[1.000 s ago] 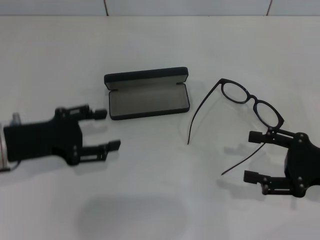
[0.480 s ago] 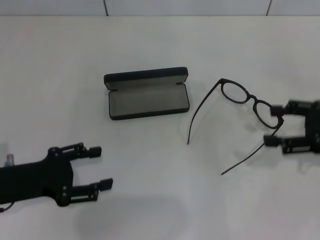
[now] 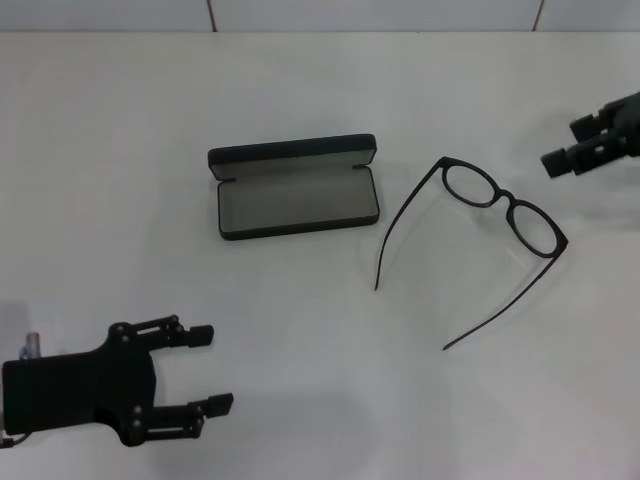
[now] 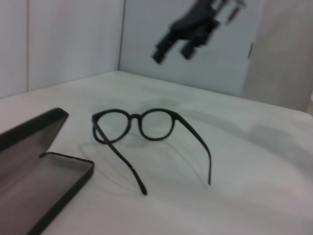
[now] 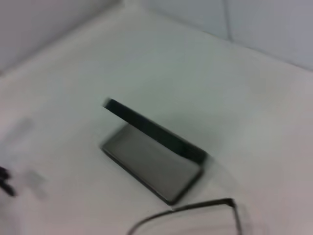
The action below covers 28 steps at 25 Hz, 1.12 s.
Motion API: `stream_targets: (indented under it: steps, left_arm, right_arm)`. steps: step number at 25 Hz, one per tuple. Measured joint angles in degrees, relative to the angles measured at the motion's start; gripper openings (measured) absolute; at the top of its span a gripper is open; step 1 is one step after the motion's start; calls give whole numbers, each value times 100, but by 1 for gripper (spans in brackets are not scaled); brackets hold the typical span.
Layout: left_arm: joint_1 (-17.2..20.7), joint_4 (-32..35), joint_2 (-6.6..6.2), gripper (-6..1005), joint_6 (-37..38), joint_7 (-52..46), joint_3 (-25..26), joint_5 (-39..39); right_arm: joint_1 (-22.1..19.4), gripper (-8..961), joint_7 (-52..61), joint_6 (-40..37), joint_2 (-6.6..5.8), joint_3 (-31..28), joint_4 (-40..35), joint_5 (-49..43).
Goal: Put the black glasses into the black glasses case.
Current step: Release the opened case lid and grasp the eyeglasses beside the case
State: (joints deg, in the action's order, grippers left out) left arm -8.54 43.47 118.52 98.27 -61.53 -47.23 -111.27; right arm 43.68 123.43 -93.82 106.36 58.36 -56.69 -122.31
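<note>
Gaping left fingers [image 3: 205, 367], holding nothing.

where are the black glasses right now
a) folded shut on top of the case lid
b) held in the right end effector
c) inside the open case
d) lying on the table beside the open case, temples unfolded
d: the black glasses lie on the table beside the open black glasses case, both temple arms spread, while the right end effector is apart from them and the left end effector sits near the front edge.

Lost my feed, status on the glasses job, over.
Left pincer open, low near side, empty. Right pincer raised far right, clear of thin black-framed glasses. Glasses unfolded on table beside open matte black case. Nothing between them.
</note>
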Motion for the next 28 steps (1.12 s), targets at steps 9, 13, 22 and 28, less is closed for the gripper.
stream_targets:
  steps: [9,13,22,28]
  left_arm:
    - [13,-5,75,788,58,135,39,-93]
    - [15,-5,83,788,67,117,39,-105]
    - [19,-6,79,787,65,90,47,-120]
    - [20,-6,64,780,54,75,49,-100]
  right_arm:
    - [1457,794,585,739,582,1,988,-2475]
    - [1532,793,691,1087,833,24,1140,-2760]
    - [1459,792,1026,1594,895,36,1579,-2875]
    - [1422,790,1042,1912,911,42,1825,-2857]
